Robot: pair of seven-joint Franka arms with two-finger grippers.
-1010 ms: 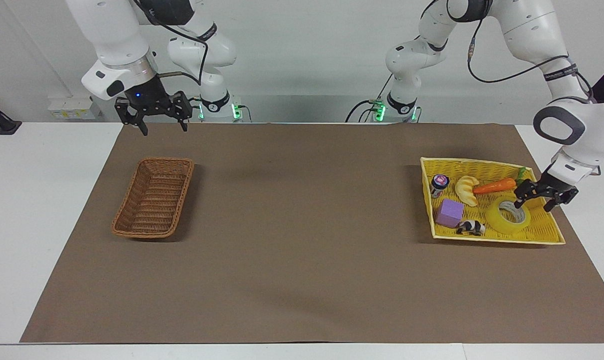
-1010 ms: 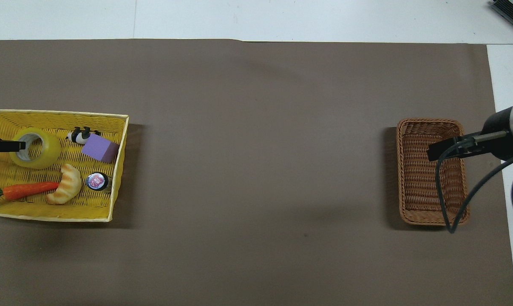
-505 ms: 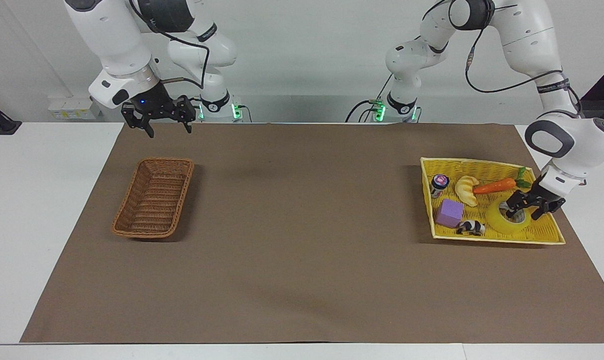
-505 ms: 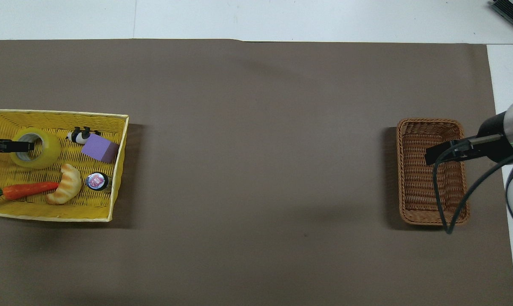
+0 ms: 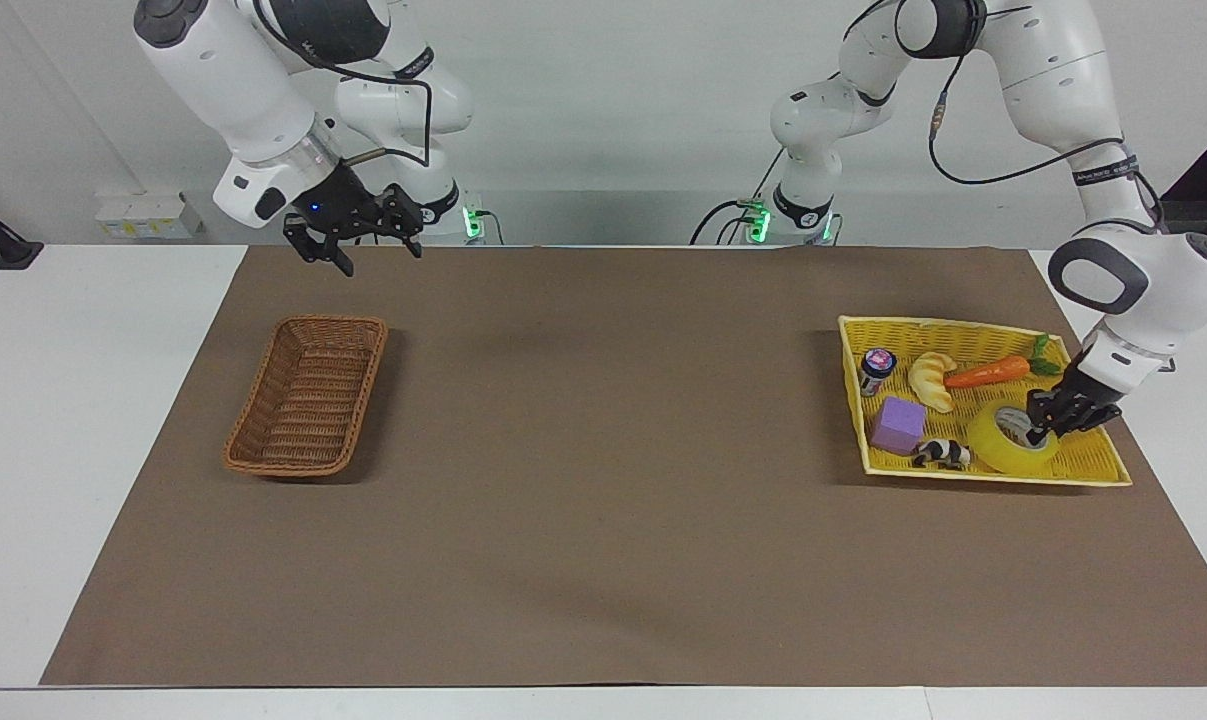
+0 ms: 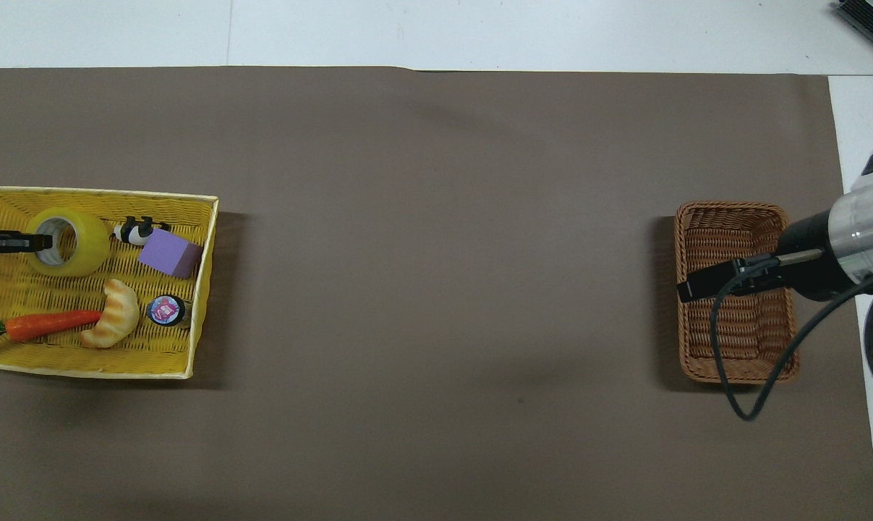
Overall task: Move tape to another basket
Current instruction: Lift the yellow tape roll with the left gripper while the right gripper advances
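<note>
Since a second ago: left gripper [image 5: 1043, 434] has dropped from beside the tape [image 5: 1013, 440] onto it and clamped its wall, one finger inside the core, one outside; the roll has slid a little away from the robots and tipped. Right gripper [image 5: 368, 252] has drifted toward the middle of the table, jaws spread wide throughout, carrying nothing.

Item 1, tape: translucent yellow roll, grey-white core, slightly tilted. Location: inside the yellow basket [image 5: 1098, 470], in its corner toward the left arm's end and farther from the robots. Pinched by the left gripper; roll's lower edge appears to rest on the basket floor.

Item 2, brown basket [image 5: 308, 395]: narrow woven wicker, sloped sides, toward the right arm's end of the table. Contents: nothing seen inside. Right gripper hangs in the air well above the table, near the basket.

Item 3, yellow basket: flat, woven, toward the left arm's end. Contents besides the tape:
- purple block [image 5: 898, 424], beside the tape
- panda figure [image 5: 941, 455], touching or just beside the roll
- croissant [image 5: 931, 381]
- carrot [image 5: 988, 373], green top pointing toward the left arm's end
- small jar [image 5: 877, 367] with pink lid, nearer the table's middle

Item 4, brown mat [image 5: 603, 480]: covers the table under both baskets.
</note>
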